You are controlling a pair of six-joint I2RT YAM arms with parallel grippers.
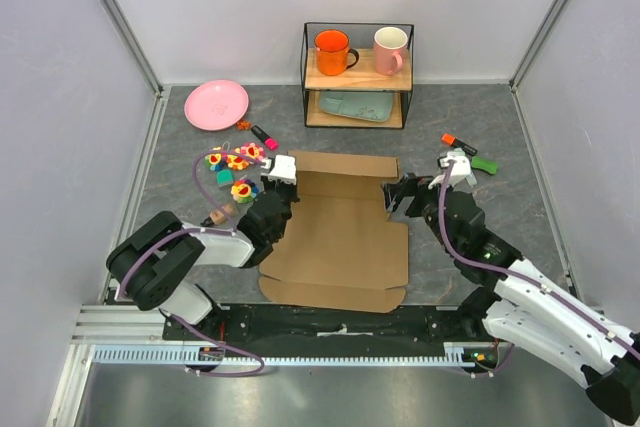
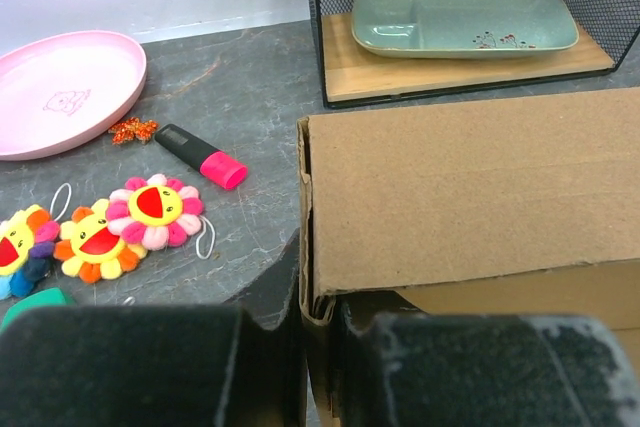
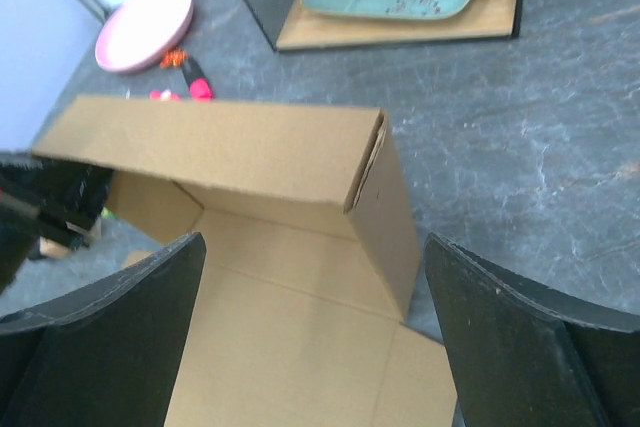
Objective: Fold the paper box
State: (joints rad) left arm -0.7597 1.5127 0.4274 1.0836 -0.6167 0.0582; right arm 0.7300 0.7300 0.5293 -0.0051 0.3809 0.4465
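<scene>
Nearest the lens, the left pincer (image 2: 320,332) filled the bottom of the left wrist view as two dark blocks. It was clamped tight on the left end of the raised rear flap of the paper box (image 1: 340,237) and hid the cardboard below that pinch. From above, the box lay mid-surface between the two arms, its base flat and its far flap standing up. The right pincer (image 3: 312,247) gaped wide and held nothing, with the flap's right corner just beyond its jaws.

A flower toy (image 2: 25,247) was cut off at the left edge of the left wrist view, and a teal object (image 2: 30,302) showed only as a sliver behind the pincer. The pink plate (image 2: 60,92) carried a faint printed figure, too pale to read. The green dish (image 2: 463,17) on the wire shelf (image 1: 357,75) bore small reddish marks that could not be made out. A pink highlighter (image 2: 200,155) lay on the grey surface (image 1: 450,117).
</scene>
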